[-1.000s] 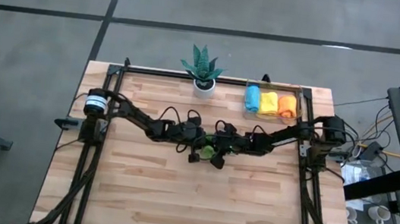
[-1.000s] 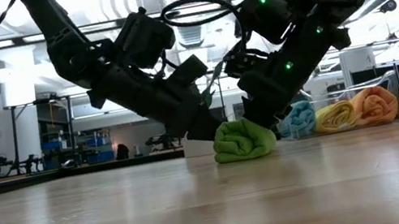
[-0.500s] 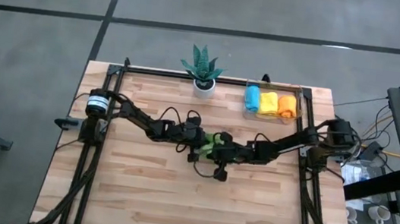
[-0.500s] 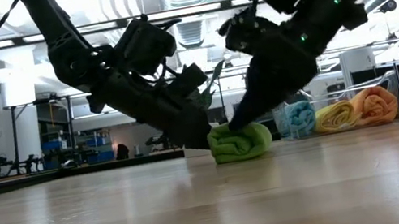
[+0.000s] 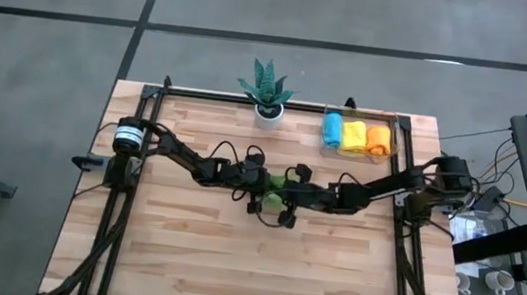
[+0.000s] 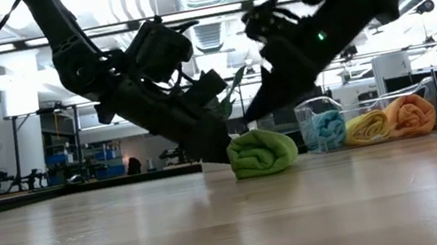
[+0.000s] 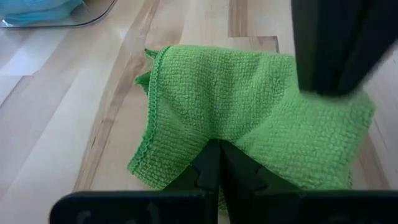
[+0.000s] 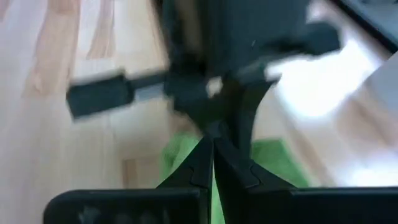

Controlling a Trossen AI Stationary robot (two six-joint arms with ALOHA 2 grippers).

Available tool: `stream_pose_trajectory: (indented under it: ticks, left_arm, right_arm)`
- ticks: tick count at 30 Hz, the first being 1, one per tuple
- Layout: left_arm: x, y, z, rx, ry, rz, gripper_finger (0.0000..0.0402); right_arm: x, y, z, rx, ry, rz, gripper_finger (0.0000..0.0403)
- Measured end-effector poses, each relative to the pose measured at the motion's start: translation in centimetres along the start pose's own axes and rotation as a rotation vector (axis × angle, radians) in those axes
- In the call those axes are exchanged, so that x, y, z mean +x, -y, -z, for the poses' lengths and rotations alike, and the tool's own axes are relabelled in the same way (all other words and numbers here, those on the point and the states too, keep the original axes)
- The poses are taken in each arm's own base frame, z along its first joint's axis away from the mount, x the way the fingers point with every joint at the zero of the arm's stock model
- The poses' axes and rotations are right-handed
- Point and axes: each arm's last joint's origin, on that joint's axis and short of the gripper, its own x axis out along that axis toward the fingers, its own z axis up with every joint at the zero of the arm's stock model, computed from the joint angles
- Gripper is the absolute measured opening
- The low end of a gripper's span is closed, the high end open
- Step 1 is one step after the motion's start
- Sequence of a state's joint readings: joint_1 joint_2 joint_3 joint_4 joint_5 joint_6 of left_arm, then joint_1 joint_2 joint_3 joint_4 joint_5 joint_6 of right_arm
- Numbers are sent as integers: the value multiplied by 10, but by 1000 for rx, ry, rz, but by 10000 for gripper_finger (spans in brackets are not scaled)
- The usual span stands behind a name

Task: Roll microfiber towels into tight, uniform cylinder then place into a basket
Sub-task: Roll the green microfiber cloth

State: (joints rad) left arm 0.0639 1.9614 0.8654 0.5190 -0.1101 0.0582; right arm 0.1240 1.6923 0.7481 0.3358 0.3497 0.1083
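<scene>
Wooden table (image 5: 182, 238), green towel (image 6: 262, 152) touching left end effector (image 6: 222, 151)

Towels, four in all: one green towel (image 5: 278, 192) loose on the worktop (image 5: 181, 248), three rolled in the basket (image 5: 396, 134) — blue roll (image 5: 332, 131), yellow roll (image 5: 354, 135), orange roll (image 5: 377, 139). Baskets: one. Potted plants (image 5: 269, 90): one. Robot arms: two.

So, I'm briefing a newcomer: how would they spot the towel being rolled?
Look at the middle of the wooden table, where both arms meet. The green towel lies there, the only one outside the clear basket.
</scene>
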Motion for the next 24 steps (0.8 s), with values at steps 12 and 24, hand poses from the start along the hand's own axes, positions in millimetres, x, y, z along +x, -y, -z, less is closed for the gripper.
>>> stream_pose_trajectory:
  ticks: [12,24]
  left_arm:
    - [0,0,0,0,3,1,0]
    - [-6,-2,-9,21,51,-66,0]
  right_arm:
    - [28,-20,38,57,-79,-66,8]
    - [29,-24,45,50,-84,-72,8]
